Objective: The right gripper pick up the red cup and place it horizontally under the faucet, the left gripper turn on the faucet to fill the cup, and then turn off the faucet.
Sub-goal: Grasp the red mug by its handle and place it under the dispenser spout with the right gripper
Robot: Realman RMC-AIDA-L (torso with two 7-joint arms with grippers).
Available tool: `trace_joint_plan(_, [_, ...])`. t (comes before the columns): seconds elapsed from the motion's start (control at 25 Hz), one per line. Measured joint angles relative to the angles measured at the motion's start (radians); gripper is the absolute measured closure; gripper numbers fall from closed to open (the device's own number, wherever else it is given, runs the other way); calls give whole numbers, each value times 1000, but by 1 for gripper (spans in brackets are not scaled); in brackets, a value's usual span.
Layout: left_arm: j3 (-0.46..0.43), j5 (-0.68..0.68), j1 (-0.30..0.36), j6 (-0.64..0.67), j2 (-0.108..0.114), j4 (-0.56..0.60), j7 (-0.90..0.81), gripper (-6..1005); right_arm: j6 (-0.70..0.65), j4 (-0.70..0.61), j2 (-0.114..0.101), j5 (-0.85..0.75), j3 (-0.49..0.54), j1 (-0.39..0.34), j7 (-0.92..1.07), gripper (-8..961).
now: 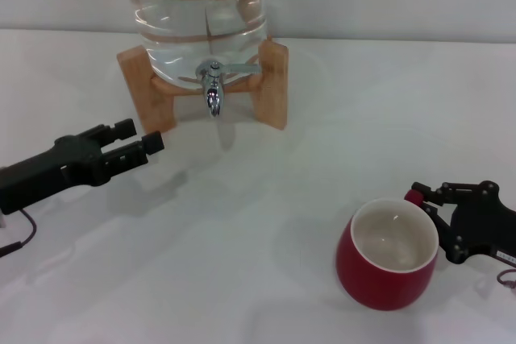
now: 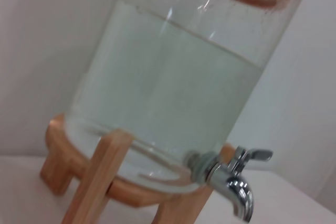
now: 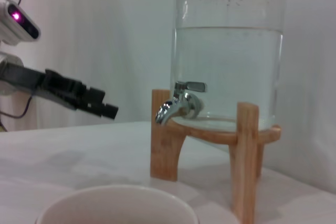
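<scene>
Near right on the table, right gripper [image 1: 427, 203] reaches level, fingers closed on the red cup's [image 1: 388, 255] handle; left gripper [image 1: 139, 141], fingers narrowly parted, hangs left of and nearer than the faucet [image 1: 213, 93].

Red cup [image 1: 385, 275]; chrome faucet [image 1: 213, 96]

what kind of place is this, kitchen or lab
Probably a lab test bench, not a kitchen: a plain white table, bare white backdrop, and only a water jar on a wooden stand and a red cup.
</scene>
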Motion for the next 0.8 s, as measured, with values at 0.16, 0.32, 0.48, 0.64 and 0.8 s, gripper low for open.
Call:
trace_joint_plan(0.16, [-1,15,13,15,0,-1,-4,221,-1,4,0,21,-21,17,5,829])
trace_joint_plan(0.32, [-1,30,24,33,-1,-3,-1,221,-5,5,0,34,-37,46,15,829])
trace_joint_plan(0.48, [2,43,24,51,-1,-7,-2,222,-45,6,0,76,-88,70,32,829])
trace_joint_plan(0.64, [4,44,28,48,-1,-8,-3,222,-145,30,1,183,-214,92,43,829])
trace_joint_plan(0.8, [5,45,31,42,-1,-8,-3,222,-276,90,1,290,-340,98,52,829])
